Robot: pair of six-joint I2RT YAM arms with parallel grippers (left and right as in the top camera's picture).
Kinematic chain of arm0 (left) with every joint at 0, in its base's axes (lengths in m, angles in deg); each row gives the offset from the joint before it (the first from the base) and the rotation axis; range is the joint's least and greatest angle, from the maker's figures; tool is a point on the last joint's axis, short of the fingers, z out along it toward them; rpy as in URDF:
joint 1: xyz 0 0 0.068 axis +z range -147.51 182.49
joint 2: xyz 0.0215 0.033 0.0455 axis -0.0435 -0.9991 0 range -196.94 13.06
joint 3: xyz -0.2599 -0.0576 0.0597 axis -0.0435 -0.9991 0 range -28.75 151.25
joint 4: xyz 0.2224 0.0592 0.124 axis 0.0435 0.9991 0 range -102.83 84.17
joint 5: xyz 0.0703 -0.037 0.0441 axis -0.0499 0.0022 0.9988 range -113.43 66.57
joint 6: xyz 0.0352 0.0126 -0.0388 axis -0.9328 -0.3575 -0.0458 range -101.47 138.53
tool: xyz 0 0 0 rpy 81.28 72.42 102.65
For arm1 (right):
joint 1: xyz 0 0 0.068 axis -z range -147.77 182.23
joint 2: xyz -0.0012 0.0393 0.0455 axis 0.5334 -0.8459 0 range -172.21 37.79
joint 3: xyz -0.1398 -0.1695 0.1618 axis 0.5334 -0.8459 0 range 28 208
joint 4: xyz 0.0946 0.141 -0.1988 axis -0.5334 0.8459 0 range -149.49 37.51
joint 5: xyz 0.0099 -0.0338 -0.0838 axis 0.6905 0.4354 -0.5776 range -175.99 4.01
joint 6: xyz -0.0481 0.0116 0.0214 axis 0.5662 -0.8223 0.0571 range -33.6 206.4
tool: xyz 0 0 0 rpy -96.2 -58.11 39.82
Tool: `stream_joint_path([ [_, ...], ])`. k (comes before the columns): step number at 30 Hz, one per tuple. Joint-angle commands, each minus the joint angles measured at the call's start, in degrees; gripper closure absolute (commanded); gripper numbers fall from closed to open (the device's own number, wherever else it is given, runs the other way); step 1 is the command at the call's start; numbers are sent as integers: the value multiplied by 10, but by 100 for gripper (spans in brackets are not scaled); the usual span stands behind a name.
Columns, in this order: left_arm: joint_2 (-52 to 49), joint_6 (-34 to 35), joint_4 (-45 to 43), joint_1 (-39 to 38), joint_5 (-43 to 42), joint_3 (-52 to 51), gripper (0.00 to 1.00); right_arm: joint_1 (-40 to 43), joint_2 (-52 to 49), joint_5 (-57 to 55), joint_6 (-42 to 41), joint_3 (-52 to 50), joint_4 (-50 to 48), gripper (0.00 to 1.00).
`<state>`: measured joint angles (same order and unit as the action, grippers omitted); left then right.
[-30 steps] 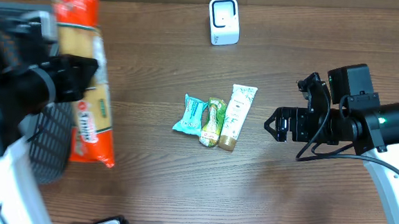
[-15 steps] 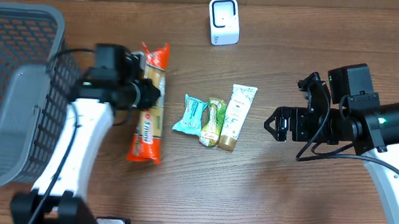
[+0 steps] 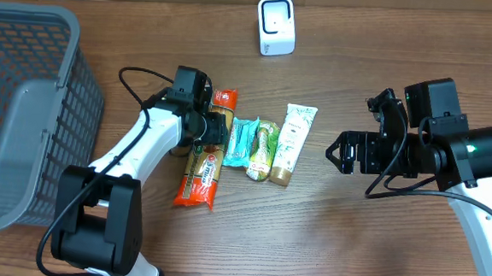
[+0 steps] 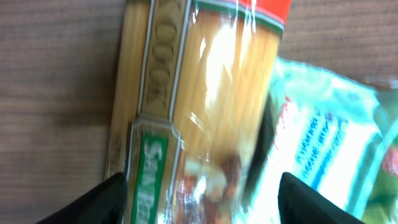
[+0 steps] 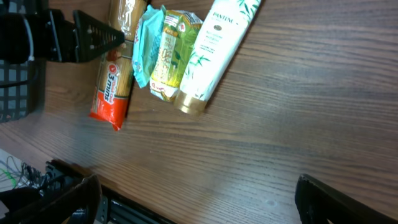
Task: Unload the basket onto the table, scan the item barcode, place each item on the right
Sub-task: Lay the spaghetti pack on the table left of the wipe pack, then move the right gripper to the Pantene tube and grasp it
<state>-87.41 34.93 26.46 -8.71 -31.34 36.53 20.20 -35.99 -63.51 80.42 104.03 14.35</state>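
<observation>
**Right gripper** [image 3: 335, 154]: near right, held above the wooden table [image 3: 376, 249]. Fingers are spread wide with nothing between them, well apart from the goods.

**Spaghetti packet** [image 3: 204, 157]: the item to scan.
- It lies flat on the wood left of centre, long axis running near to far and slightly tilted.
- The ends are red-orange, and the clear middle shows pale yellow strands and a green label band.
- Its right edge touches the teal snack packet [image 3: 241, 142].

**Left gripper** [image 3: 215, 127]: over the packet's far half. Its fingers [image 4: 109, 199] are parted, one at each long edge, released rather than clenched.

**Row, left to right:** the teal packet, a green-and-yellow packet [image 3: 265, 149], and a white Pantene tube [image 3: 290, 145] with its gold cap nearest.

**Grey mesh basket** [image 3: 24, 124]: at the left edge. Its own grey floor shows through the open top.

**Barcode scanner** [image 3: 276, 26]: white, upright, at the far edge, well apart from the packet.

**View notes:**
- The left wrist alone gives the packet's film glare and blurred lettering.
- The right wrist alone reads "PANTENE" and the "3" on the packet's red end.
- The overhead alone holds the scanner and most of the basket.
</observation>
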Motion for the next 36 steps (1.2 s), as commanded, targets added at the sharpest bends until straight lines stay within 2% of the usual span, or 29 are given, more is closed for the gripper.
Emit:
stream_joint_path([
  [1, 52, 5, 53, 0, 5, 75, 29, -2, 0, 1, 0, 11, -10, 0],
  [6, 107, 3, 165, -1, 4, 205, 25, -2, -9, 1, -33, 11, -33, 0],
  [8, 126, 3, 200, -1, 2, 247, 15, -2, -24, 1, -46, 11, -44, 0],
  [10, 146, 3, 226, -1, 1, 283, 0, -2, -43, 1, -48, 11, -55, 5],
  [16, 189, 3, 240, -1, -5, 302, 0, -2, -126, 28, -48, 11, -73, 6],
  [28, 174, 3, 248, -1, -5, 302, 0, -48, -299, 57, -68, 10, -117, 14],
  [36, 173, 3, 248, -1, -5, 302, 0, -85, -346, 52, -185, -25, -254, 26],
])
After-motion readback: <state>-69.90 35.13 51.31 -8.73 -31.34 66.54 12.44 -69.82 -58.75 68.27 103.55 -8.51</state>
